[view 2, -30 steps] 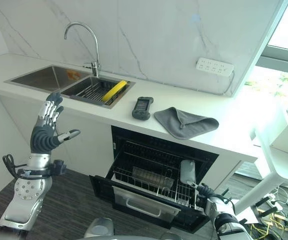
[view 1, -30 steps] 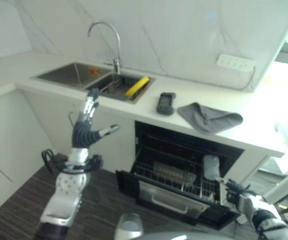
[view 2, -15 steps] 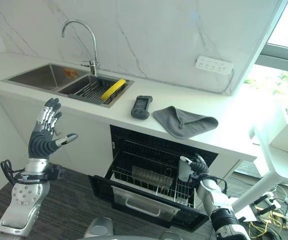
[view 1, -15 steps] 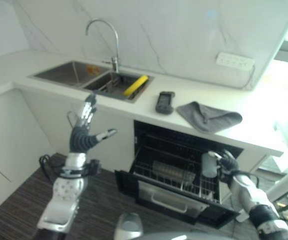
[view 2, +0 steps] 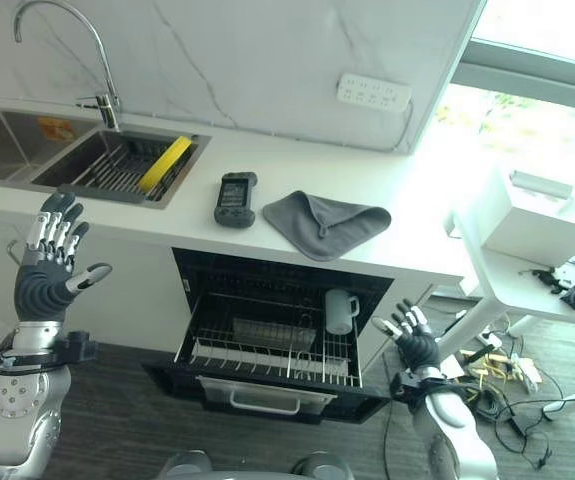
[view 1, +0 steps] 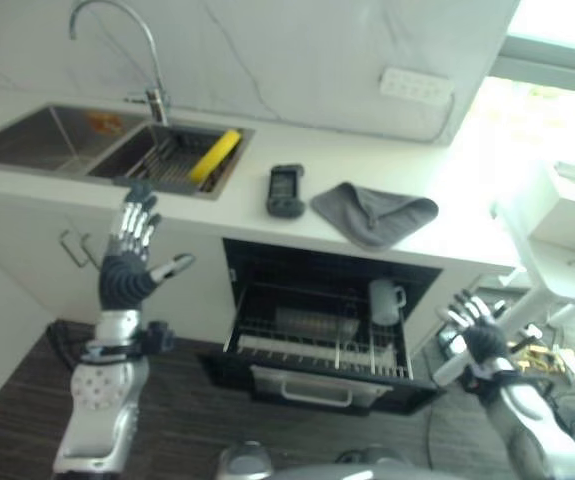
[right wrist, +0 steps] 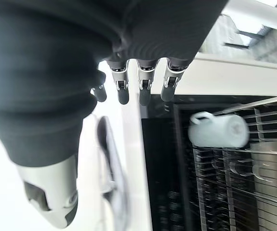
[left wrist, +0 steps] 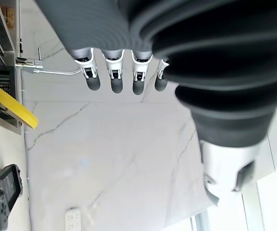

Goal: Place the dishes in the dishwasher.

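Dishwasher (view 2: 267,340) stands open under the tabletop (view 2: 437,240), its rack pulled out. 1 white mug (view 2: 340,311) now lies on its side at the rack's right end, released a moment ago. Right hand (view 2: 414,343), fingers spread and empty, has drawn back right of the dishwasher. Left hand (view 2: 49,270) hangs open, well left of it. That dish looks placed.
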